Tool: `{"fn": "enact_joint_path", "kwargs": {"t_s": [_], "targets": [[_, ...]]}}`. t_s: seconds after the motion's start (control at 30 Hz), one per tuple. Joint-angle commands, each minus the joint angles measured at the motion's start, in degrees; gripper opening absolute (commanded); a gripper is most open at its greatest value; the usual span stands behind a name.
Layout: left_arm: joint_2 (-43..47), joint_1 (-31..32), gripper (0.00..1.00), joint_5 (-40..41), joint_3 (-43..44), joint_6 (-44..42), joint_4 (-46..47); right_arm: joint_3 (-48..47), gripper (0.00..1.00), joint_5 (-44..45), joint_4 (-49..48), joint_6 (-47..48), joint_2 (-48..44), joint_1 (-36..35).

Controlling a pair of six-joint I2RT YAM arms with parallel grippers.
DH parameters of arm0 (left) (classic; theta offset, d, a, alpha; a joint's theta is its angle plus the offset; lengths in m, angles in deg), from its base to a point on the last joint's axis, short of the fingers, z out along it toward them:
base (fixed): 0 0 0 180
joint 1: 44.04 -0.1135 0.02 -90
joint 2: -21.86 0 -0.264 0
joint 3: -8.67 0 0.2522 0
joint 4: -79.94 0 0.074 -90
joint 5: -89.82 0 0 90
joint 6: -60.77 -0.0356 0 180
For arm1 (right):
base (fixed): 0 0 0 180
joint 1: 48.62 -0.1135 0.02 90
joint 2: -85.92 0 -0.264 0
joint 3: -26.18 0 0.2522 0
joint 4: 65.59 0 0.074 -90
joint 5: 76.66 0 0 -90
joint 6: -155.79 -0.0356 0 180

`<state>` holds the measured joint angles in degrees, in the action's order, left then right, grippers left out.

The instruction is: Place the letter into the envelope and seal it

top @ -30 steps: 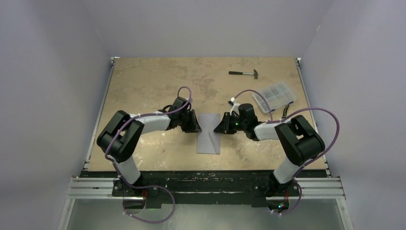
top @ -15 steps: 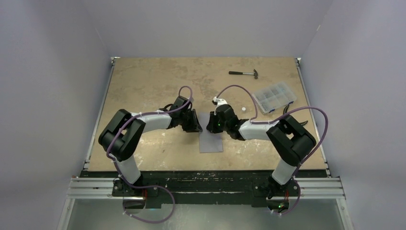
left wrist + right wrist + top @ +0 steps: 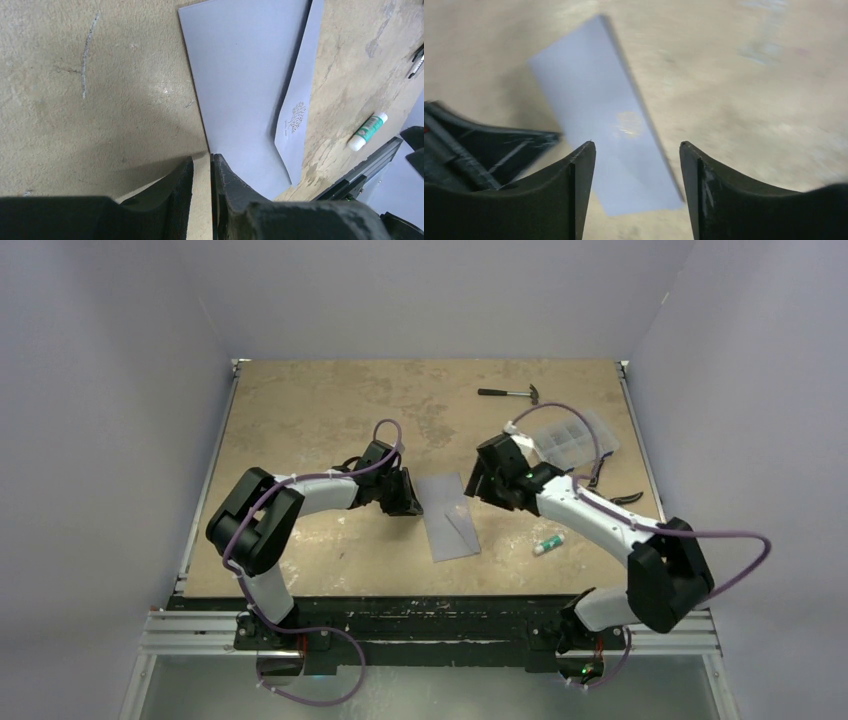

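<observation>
The grey-blue envelope (image 3: 450, 525) lies flat mid-table, slightly askew, its flap (image 3: 295, 117) folded down with a small printed motif on it. The letter shows in no view. My left gripper (image 3: 410, 504) rests low at the envelope's left edge. In the left wrist view its fingers (image 3: 201, 159) stand a thin slit apart over bare table, one fingertip (image 3: 222, 167) on the envelope's edge, nothing between them. My right gripper (image 3: 477, 483) hovers at the envelope's far right corner. It is open (image 3: 637, 146) and empty above the envelope (image 3: 604, 125).
A glue stick (image 3: 547, 545) lies right of the envelope, in front of my right forearm. A clear compartment box (image 3: 572, 435) and a hammer (image 3: 510, 393) sit at the back right, with pliers (image 3: 622, 498) near the right edge.
My right gripper has lifted off the envelope's top, swung right and opened. The envelope has turned slightly. The glue stick is now uncovered. The left arm has not moved.
</observation>
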<state>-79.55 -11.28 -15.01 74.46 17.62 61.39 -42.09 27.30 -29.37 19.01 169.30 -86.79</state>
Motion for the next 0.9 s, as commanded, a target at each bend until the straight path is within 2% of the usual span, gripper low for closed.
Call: {"fn": "enact_joint_path", "kwargs": {"t_s": [0.0,0.1,0.2,0.27,0.37,0.53,0.7,0.87], "targets": [[-3.85,-0.34,0.2,6.07,-2.18,-4.25,-6.33,4.15,0.7,3.97,23.96,-17.29,-3.51,2.93],[-3.56,-0.38,0.2,6.13,-2.4,-4.52,-5.67,7.49,0.71,2.04,29.38,-24.98,-1.95,5.68],[-3.62,-0.41,0.2,5.78,-2.82,-4.66,-4.95,6.91,0.76,3.7,34.41,-30.27,0.71,7.23],[-3.62,-0.56,0.2,5.54,-3.18,-4.66,-4.56,6.69,0.83,4.23,34.84,-31.39,0.58,8.99],[-3.45,-0.91,0.2,5.36,-3.66,-4.81,-4.11,6.49,0.86,6.38,36.33,-32.03,-1.02,13.02],[-3.07,-1.68,0.2,4.82,-4.34,-5.15,-3.92,5.79,0.88,10.43,36.82,-29.29,-3.09,19.11],[-2.37,-1.95,0.2,4.63,-4.62,-5.42,-4.22,3.33,0.88,12.65,34.41,-25.84,-4.57,19.36],[-1.78,-2.04,0.2,4.63,-4.69,-5.62,-4.51,4.04,0.87,8.98,28.48,-18.45,-6.34,19.37]]}}
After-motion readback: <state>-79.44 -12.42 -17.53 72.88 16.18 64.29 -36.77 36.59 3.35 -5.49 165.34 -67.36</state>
